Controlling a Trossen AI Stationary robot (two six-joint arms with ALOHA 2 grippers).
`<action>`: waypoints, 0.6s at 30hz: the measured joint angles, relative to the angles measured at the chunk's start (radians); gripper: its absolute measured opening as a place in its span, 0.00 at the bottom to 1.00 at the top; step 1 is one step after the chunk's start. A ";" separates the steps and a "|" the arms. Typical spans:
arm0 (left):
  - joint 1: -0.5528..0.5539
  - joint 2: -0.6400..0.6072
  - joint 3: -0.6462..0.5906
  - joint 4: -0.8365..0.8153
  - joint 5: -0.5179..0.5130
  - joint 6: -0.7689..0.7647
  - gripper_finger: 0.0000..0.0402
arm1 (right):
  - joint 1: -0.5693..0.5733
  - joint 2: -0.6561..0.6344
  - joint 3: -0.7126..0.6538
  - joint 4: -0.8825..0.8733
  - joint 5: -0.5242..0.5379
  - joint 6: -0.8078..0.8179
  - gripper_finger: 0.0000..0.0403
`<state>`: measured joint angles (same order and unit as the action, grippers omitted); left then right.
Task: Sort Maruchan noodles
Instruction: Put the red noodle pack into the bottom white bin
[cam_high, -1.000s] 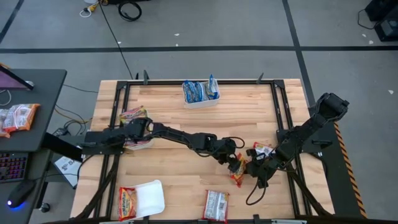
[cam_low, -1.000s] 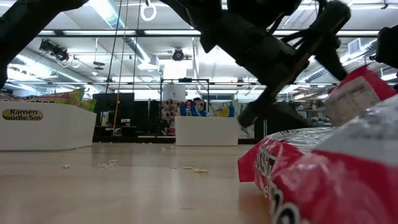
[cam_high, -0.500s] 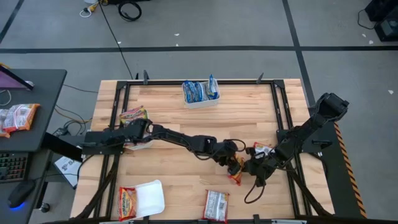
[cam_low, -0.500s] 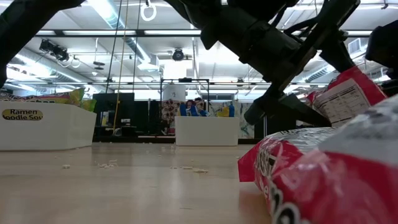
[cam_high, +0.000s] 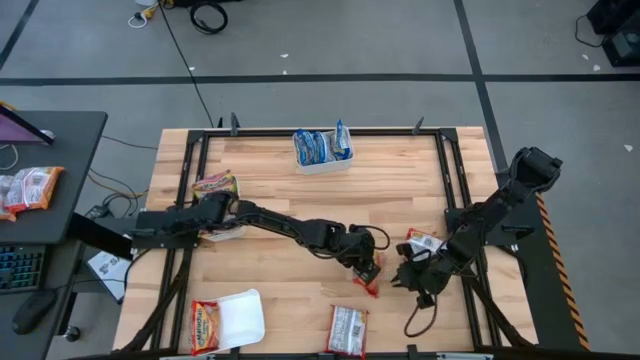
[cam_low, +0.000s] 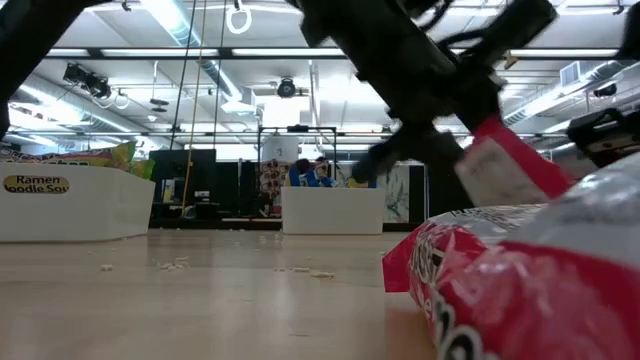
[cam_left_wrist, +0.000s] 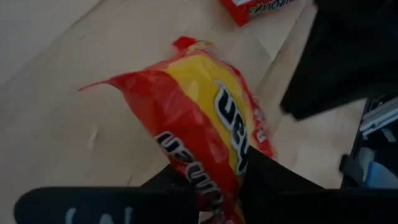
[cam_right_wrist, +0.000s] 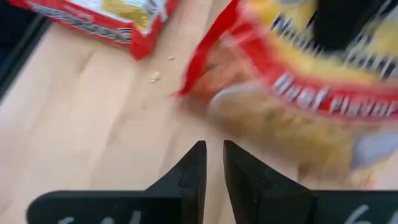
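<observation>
Two dark end effector fingers pinch one crinkly, seemingly plastic packet.

Left gripper is sitting at table centre-right, clamping a red-yellow noodle packet. Right gripper is waiting just at its 3 o'clock, a red-white packet lying at 1 o'clock. A white tray of blue packets is standing at 12 o'clock.
</observation>
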<state>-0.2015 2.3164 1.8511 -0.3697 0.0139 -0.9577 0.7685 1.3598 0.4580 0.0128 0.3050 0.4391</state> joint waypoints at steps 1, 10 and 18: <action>-0.004 -0.016 0.000 -0.036 0.001 -0.007 0.21 | 0.012 -0.011 0.000 -0.009 0.000 0.005 0.14; -0.099 -0.234 0.000 -0.521 0.023 -0.204 0.21 | 0.097 -0.050 0.000 -0.056 0.051 0.040 0.13; -0.286 -0.375 0.000 -0.744 0.051 -0.583 0.21 | 0.101 -0.043 0.001 -0.057 0.059 0.041 0.13</action>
<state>-0.4875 1.9410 1.8515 -1.1133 0.0645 -1.5403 0.8696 1.3170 0.4587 -0.0444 0.3645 0.4797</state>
